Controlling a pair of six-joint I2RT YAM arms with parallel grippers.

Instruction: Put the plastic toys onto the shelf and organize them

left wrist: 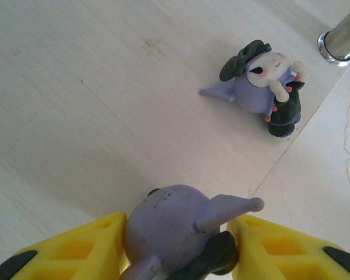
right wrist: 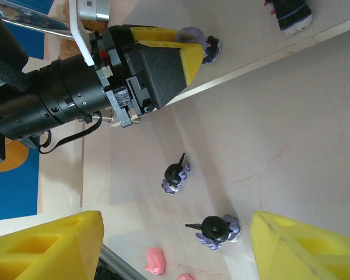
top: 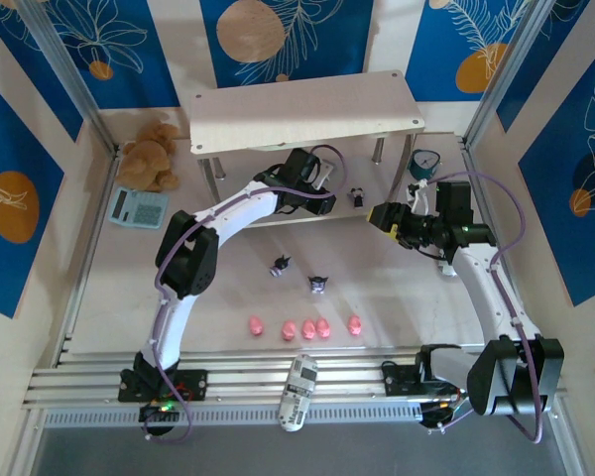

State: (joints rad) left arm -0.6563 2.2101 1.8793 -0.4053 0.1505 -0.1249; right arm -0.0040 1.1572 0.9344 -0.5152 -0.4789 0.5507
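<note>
Figurine [left wrist: 166,227], purple with a dark part below, sits on the lower board [left wrist: 76,87] of the shelf [top: 307,109], close to the board's front edge. It lies between the yellow fingers [left wrist: 76,251] of the left gripper [left wrist: 178,233]. The fingers are set narrow, one on each side, and both appear to touch it. The left arm reaches in under the upper board.

Second figurine [left wrist: 262,81], purple and white with dark ears, is on the same board near its edge, just beside a silver leg [left wrist: 341,41] and apart from the first.

Two more purple figurines [top: 281,265] [top: 318,285] are on the table [top: 426,297] in front of the shelf, near each other. Five pink pigs [top: 308,328] lie in a loose row nearer the arm bases.

Right gripper [right wrist: 178,245] hovers over the table to the right of the shelf front. Its fingers are spread wide with nothing between them.

Off-task items:
- Brown teddy bear [top: 151,154] sits left of the shelf.
- Teal calculator [top: 139,207] is just in front of the bear.
- Small teal clock [top: 424,164] is at the shelf's right end.
- White handheld device [top: 297,392] lies on the rails between the bases.
</note>
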